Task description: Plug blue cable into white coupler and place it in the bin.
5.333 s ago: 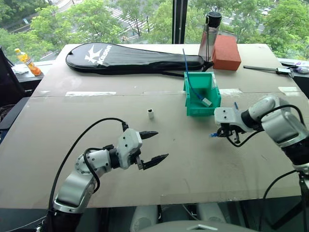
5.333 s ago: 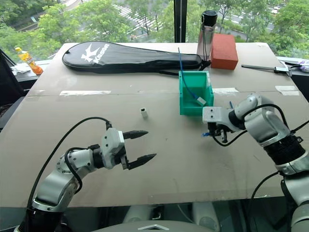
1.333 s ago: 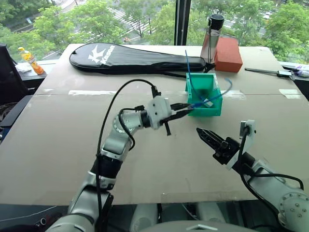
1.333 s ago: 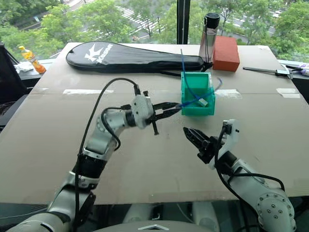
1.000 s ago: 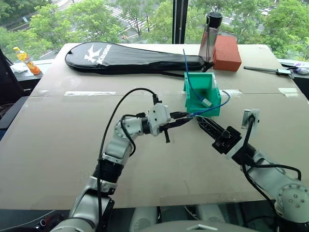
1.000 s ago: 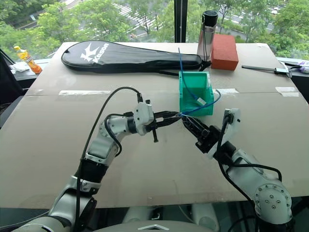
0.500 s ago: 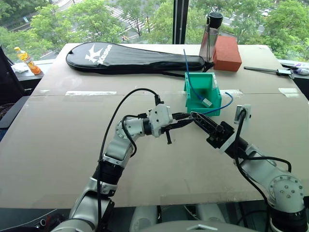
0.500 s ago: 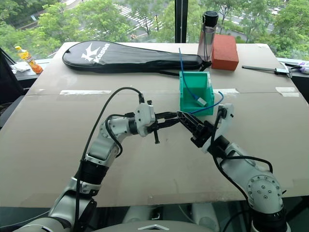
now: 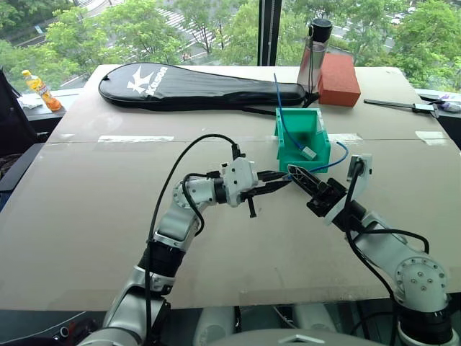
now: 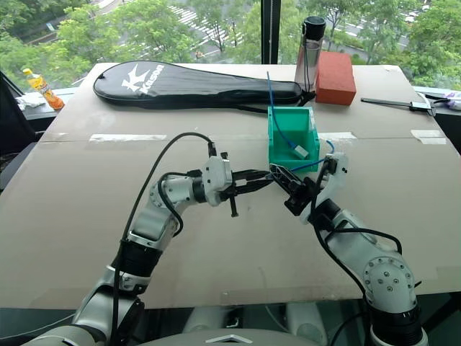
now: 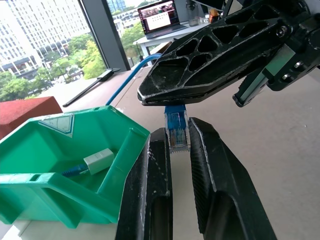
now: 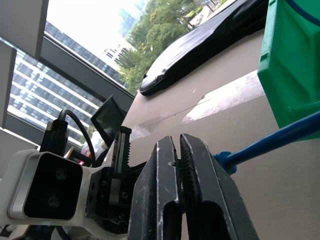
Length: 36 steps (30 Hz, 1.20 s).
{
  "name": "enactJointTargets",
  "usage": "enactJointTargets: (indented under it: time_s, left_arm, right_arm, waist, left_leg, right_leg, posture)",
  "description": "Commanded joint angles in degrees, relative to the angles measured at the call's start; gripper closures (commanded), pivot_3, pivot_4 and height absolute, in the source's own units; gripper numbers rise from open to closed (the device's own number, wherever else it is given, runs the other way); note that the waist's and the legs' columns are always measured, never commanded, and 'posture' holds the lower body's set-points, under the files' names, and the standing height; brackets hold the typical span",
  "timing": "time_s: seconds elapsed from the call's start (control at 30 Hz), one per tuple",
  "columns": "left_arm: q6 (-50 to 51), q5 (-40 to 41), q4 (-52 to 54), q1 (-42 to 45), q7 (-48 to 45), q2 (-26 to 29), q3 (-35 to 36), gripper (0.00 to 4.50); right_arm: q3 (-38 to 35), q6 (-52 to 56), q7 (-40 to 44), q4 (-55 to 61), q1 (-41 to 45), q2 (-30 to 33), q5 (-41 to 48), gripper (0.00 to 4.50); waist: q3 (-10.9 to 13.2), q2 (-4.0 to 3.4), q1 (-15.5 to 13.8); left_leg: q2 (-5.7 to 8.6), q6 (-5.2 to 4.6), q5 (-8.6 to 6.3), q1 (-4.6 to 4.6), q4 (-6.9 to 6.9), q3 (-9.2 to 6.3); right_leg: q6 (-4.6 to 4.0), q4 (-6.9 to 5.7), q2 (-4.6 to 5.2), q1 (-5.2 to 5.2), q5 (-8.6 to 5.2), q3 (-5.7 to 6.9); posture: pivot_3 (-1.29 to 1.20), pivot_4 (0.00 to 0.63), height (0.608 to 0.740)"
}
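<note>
Beside bin [image 9: 302, 163]: blue cable [image 11: 176, 131] plug between left gripper [image 11: 176, 150] fingers; right gripper [image 12: 182, 150] clamps cable.

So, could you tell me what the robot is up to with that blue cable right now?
Both grippers meet in front of the bin. The left gripper is shut on the plug end of the blue cable, and the right gripper is shut on that cable just behind the plug. The rest of the cable loops toward the bin's right side. Inside the bin lie a longer blue cable and its white block.
</note>
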State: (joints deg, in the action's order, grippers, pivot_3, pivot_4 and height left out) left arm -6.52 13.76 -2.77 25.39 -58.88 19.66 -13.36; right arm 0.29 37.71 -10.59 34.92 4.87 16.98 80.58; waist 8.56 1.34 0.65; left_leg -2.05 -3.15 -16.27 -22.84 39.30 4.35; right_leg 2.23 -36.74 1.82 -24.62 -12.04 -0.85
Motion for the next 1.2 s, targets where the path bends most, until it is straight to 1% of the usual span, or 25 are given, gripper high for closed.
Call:
enactJointTargets:
  time_s: [0.03, 0.27, 0.37, 0.4, 0.43, 0.47, 0.53, 0.57, 0.63, 0.77, 0.83, 1.03, 1.2]
  left_arm:
    - [0.12, 2.48, 3.41, 0.39, 1.26, -0.52, 2.39, 4.50]
    - [-1.09, 1.52, 2.96, -0.05, 1.95, -0.84, 2.18, 4.50]
    - [-1.63, 1.37, 2.68, -0.28, 1.91, -0.81, 2.22, 4.50]
    - [-1.83, 1.32, 2.49, -0.31, 1.87, -0.79, 2.25, 4.50]
    - [-2.00, 1.28, 2.34, -0.32, 1.84, -0.78, 2.27, 4.50]
    - [-2.15, 1.25, 2.18, -0.30, 1.81, -0.77, 2.30, 4.50]
    - [-2.48, 1.16, 1.90, -0.26, 1.77, -0.77, 2.33, 4.50]
    - [-2.61, 1.15, 1.75, -0.22, 1.72, -0.77, 2.35, 4.50]
    - [-2.98, 1.05, 1.49, -0.20, 1.57, -0.76, 2.42, 4.50]
    - [-3.47, 0.95, 1.22, -0.13, 1.37, -0.80, 2.53, 4.50]
    - [-3.66, 1.03, 1.13, -0.18, 1.42, -0.83, 2.67, 4.50]
    - [-4.47, 0.88, 0.47, 0.29, 2.15, -0.60, 3.45, 4.50]
    - [-4.81, 0.83, 0.50, 0.40, 2.26, -0.66, 3.59, 4.50]
  right_arm:
    - [-0.20, -0.11, 0.38, 1.01, 0.57, 0.06, -0.05, 4.46]
    - [-0.34, 0.47, 1.38, 1.18, 0.06, 0.73, -0.17, 4.46]
    - [-0.87, -0.50, 3.94, 2.03, -0.16, 1.79, -3.48, 4.46]
    - [-1.37, -1.07, 5.09, 2.15, -0.38, 1.53, -3.10, 4.46]
    - [-1.69, -1.24, 6.07, 2.33, -0.57, 1.57, -2.71, 3.95]
    - [-1.82, -1.16, 6.61, 2.42, -0.66, 1.72, -2.57, 3.74]
    - [-1.93, -1.05, 5.95, 2.30, -0.85, 1.80, -3.14, 2.85]
    - [-2.04, -1.05, 4.79, 1.92, -1.00, 1.65, -3.65, 2.32]
    - [-2.07, -0.71, 3.96, 1.51, -1.39, 1.55, -2.85, 1.42]
    - [-1.92, -0.49, 3.72, 1.82, -1.90, 1.36, -0.77, 1.42]
    - [-1.39, 0.34, 3.60, 1.77, -2.16, 2.09, -0.67, 1.42]
    - [-1.20, 1.65, 4.39, 3.30, -3.89, 4.24, 4.01, 1.42]
    - [-1.47, 1.34, 4.32, 3.09, -3.97, 5.12, 4.42, 1.42]
  waist:
    - [0.00, 0.00, 0.00]
    - [0.00, 0.00, -0.01]
    - [0.00, 0.00, -0.02]
    - [0.00, 0.00, -0.03]
    - [0.00, 0.00, -0.03]
    - [0.00, 0.00, -0.02]
    - [0.00, 0.00, -0.01]
    - [0.00, 0.00, -0.01]
    - [0.00, 0.00, -0.01]
    - [0.00, 0.00, -0.03]
    - [0.00, 0.00, -0.01]
    - [0.00, 0.00, -0.05]
    - [0.00, 0.00, 0.01]
  left_leg:
    - [0.00, 0.00, 0.00, 0.00, 0.00, 0.00]
    - [0.00, 0.00, 0.00, 0.00, 0.00, -0.01]
    - [0.00, 0.00, 0.00, 0.00, 0.00, 0.00]
    - [0.01, 0.00, 0.00, 0.00, 0.00, 0.00]
    - [0.01, 0.00, 0.00, 0.00, 0.00, -0.01]
    - [0.01, 0.00, 0.00, 0.00, 0.00, -0.01]
    - [0.00, 0.00, 0.00, 0.00, 0.00, -0.02]
    - [0.00, 0.00, 0.00, 0.00, 0.00, -0.01]
    - [0.00, 0.00, 0.00, 0.00, 0.00, -0.01]
    - [0.00, 0.00, 0.00, 0.00, 0.00, -0.01]
    - [0.00, 0.00, 0.00, 0.00, 0.00, 0.01]
    - [0.00, 0.00, 0.00, 0.00, 0.00, 0.00]
    - [0.00, 0.00, 0.00, 0.01, 0.00, 0.01]
  right_leg:
    - [0.00, 0.00, 0.00, 0.00, 0.00, 0.01]
    - [0.00, 0.00, 0.00, 0.00, 0.00, 0.02]
    - [0.00, 0.00, 0.01, 0.00, 0.00, 0.01]
    - [0.00, 0.00, 0.00, 0.00, 0.00, 0.01]
    - [0.00, 0.00, 0.00, 0.00, 0.00, 0.02]
    - [0.00, 0.00, 0.00, 0.00, 0.00, 0.02]
    - [0.00, 0.00, -0.01, 0.00, 0.00, 0.02]
    - [0.00, 0.00, -0.01, 0.00, 0.00, 0.02]
    - [0.00, 0.00, -0.01, 0.00, 0.00, 0.02]
    - [0.00, 0.00, 0.00, 0.00, 0.00, 0.02]
    - [0.00, 0.00, 0.00, 0.00, 0.00, 0.01]
    - [0.00, 0.00, 0.01, 0.00, 0.00, 0.01]
    - [0.00, 0.00, 0.02, 0.00, 0.00, 0.00]
  posture:
    - [0.00, 0.150, 0.740]
    - [0.00, 0.150, 0.740]
    - [0.00, 0.150, 0.740]
    - [0.00, 0.150, 0.740]
    - [0.00, 0.150, 0.740]
    - [0.00, 0.150, 0.740]
    - [0.00, 0.150, 0.740]
    - [0.00, 0.150, 0.740]
    - [0.00, 0.150, 0.740]
    - [0.00, 0.150, 0.740]
    - [0.00, 0.150, 0.740]
    - [0.00, 0.150, 0.740]
    - [0.00, 0.150, 0.740]
